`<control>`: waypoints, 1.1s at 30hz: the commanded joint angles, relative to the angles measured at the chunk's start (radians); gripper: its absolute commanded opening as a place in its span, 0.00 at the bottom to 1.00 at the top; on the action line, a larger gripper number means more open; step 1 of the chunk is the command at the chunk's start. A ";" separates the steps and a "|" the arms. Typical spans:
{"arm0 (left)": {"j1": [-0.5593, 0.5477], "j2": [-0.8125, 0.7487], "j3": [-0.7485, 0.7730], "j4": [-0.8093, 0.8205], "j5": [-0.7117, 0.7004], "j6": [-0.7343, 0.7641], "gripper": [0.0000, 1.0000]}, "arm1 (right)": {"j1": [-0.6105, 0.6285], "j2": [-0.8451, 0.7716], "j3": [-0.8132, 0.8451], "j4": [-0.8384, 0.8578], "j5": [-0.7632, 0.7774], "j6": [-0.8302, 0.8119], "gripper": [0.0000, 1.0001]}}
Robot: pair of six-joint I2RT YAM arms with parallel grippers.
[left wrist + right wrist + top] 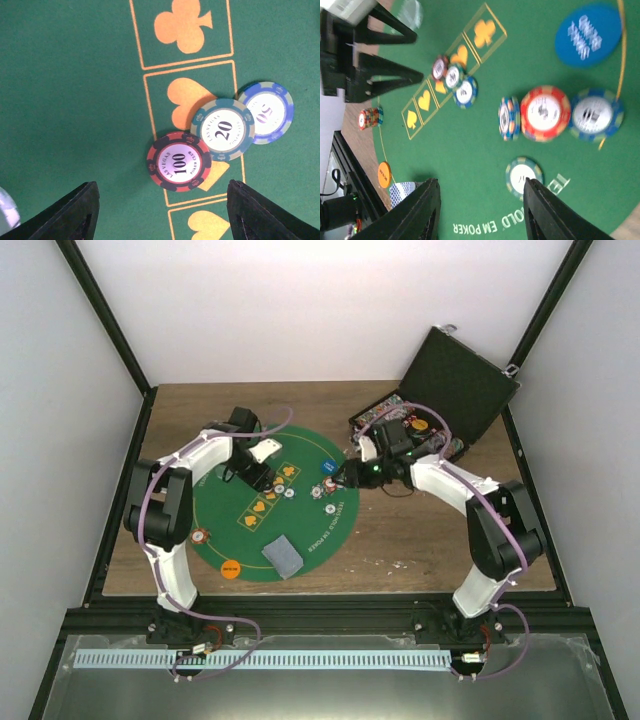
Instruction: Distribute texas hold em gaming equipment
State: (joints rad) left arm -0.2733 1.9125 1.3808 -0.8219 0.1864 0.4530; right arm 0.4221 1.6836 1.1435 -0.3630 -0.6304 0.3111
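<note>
Left gripper (162,187): jaws apart, gripping nothing, hanging over the green mat (65,100). Just ahead of the gap lies the 100 chip (178,161), red-black, flat, straddling a yellow line of the printed suit boxes (187,35). The 20 chip (222,130), teal, touches it and overlaps the 50 chip (265,112), blue. The three form a diagonal chain.

Right gripper (482,182): jaws apart as well, gripping nothing, well above the mat's right part. A teal-white chip (523,175) lies just beside one finger (540,210), not between the two. Further out is a row of three, edge to edge: blue-orange chips (509,117) that look stacked, a red-yellow chip (545,114) and a blue-rimmed chip (596,114). The blue disc (590,35) sits beyond the row, apart from it.

Wider, top view: the orange disc (230,567) is on the mat's near-left rim, with the card deck (281,555) face down near it. A small chip stack (201,536) is on the left rim. The black case (455,390) stands open at the table (400,540) far-right corner, off the mat. The right arm (450,480) crosses in front of its tray. The grippers face each other across mat centre, apart.
</note>
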 commanded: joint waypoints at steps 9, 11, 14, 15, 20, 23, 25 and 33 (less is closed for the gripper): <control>-0.138 -0.150 -0.188 0.328 0.238 0.092 0.83 | 0.086 -0.023 -0.085 0.178 0.110 0.183 0.44; -0.186 -0.111 -0.186 0.365 0.199 0.079 0.84 | 0.065 -0.036 -0.085 0.163 0.117 0.171 0.46; -0.237 -0.073 -0.207 0.467 0.158 0.070 0.85 | 0.032 -0.067 -0.098 0.160 0.125 0.157 0.49; -0.250 -0.064 -0.217 0.504 0.144 0.073 0.85 | 0.024 -0.074 -0.100 0.156 0.126 0.152 0.49; -0.279 -0.002 -0.163 0.473 0.093 0.118 0.84 | -0.013 -0.097 -0.112 0.148 0.118 0.126 0.50; -0.288 0.006 -0.161 0.461 0.095 0.131 0.83 | -0.027 -0.101 -0.118 0.150 0.106 0.119 0.51; -0.293 0.020 -0.150 0.461 0.072 0.123 0.82 | -0.032 -0.102 -0.124 0.156 0.101 0.113 0.51; -0.325 0.087 -0.093 0.409 0.013 0.131 0.80 | -0.041 -0.093 -0.129 0.161 0.087 0.099 0.51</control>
State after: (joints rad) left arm -0.5827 1.9739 1.2694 -0.3874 0.2226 0.5602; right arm 0.3912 1.6058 1.0138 -0.2092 -0.5301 0.4305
